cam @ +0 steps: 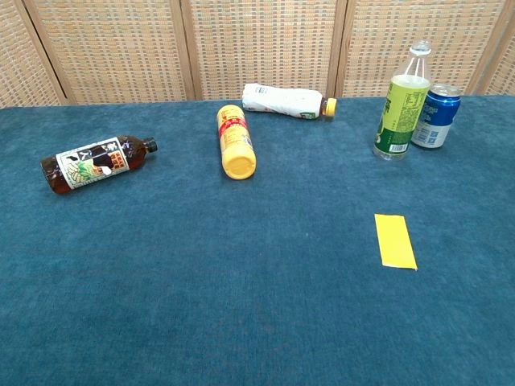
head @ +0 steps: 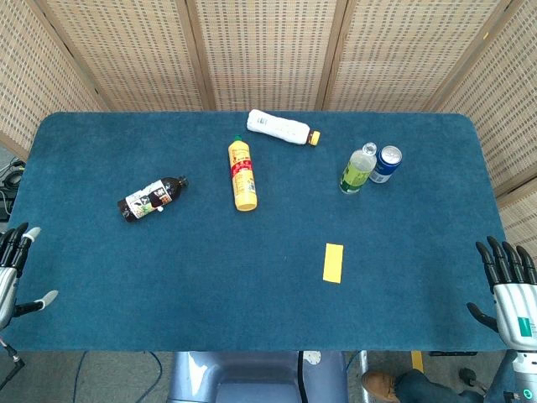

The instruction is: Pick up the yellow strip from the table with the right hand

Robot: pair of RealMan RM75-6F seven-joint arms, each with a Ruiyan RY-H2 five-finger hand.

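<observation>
A flat yellow strip (head: 333, 262) lies on the blue table (head: 252, 285), right of centre and toward the front; the chest view shows the strip (cam: 395, 240) too. My right hand (head: 508, 290) hovers at the table's front right corner, fingers spread and empty, well to the right of the strip. At the front left edge, my left hand (head: 12, 273) also has its fingers apart and holds nothing. Neither hand appears in the chest view.
A yellow bottle (head: 242, 175) lies mid-table, a white bottle (head: 281, 128) lies behind it, and a dark bottle (head: 152, 197) lies to the left. A green-label bottle (head: 357, 169) and a blue can (head: 386, 164) stand at the back right. Wicker screens (head: 268, 50) close the rear.
</observation>
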